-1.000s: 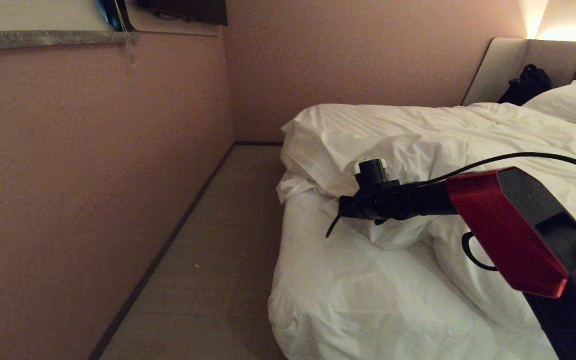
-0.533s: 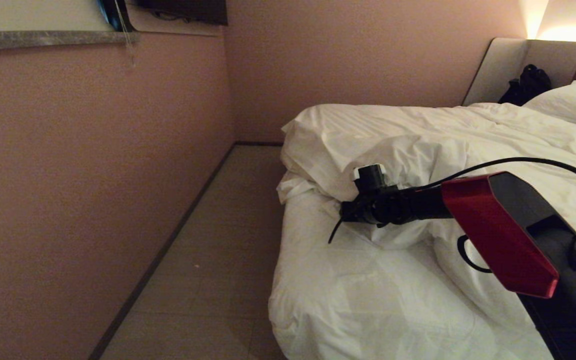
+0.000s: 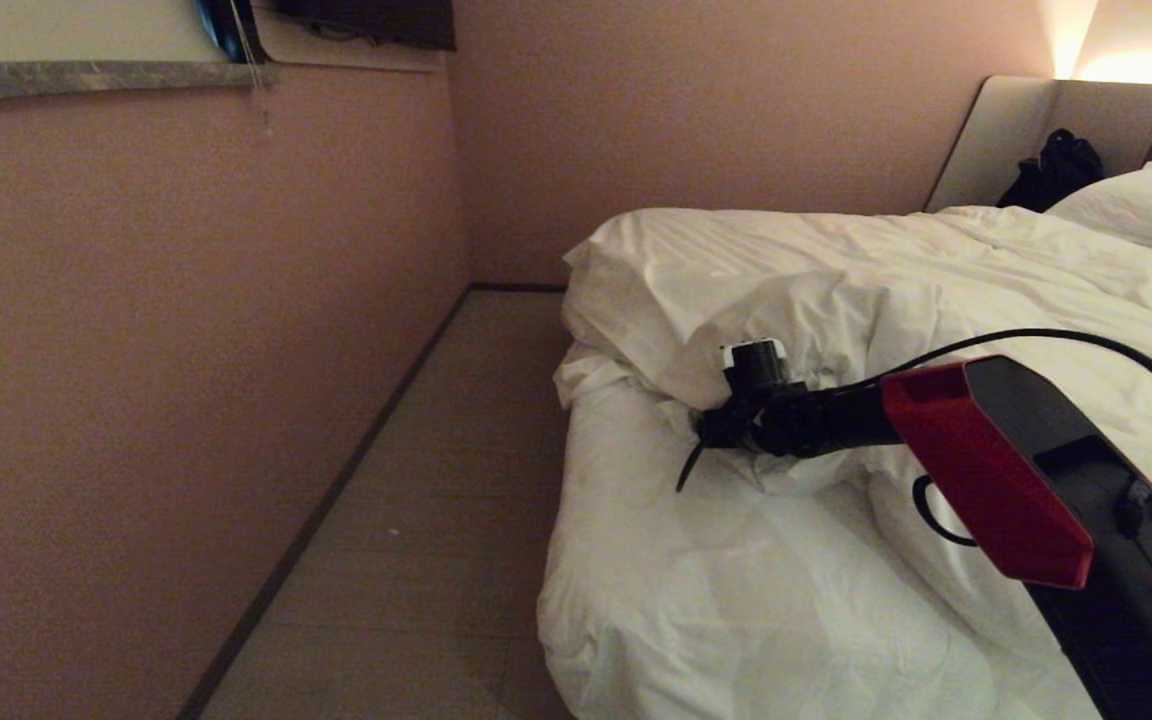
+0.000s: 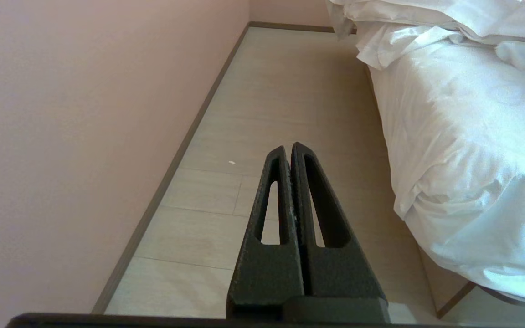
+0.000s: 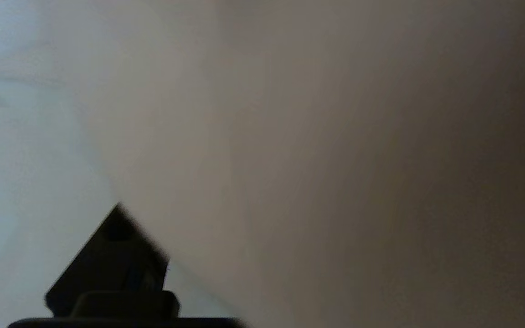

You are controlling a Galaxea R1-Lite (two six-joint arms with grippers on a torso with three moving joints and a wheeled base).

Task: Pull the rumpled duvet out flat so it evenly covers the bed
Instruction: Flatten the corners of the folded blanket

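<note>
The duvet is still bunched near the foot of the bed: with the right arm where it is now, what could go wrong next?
1. The right gripper is pressed into a fold of the duvet; it may catch only a thin layer, or the sheet below, and slip.
2. The black cable loops over the cloth and could snag.
3. Pulling one spot may leave the bed unevenly covered, since the left gripper hangs shut over the floor.

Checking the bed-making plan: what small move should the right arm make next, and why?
Probably ease the right gripper into the bunched fold of the duvet and close on it. The duvet lies bunched around the right gripper, not flat over the bed; the left gripper is parked over the floor.
</note>
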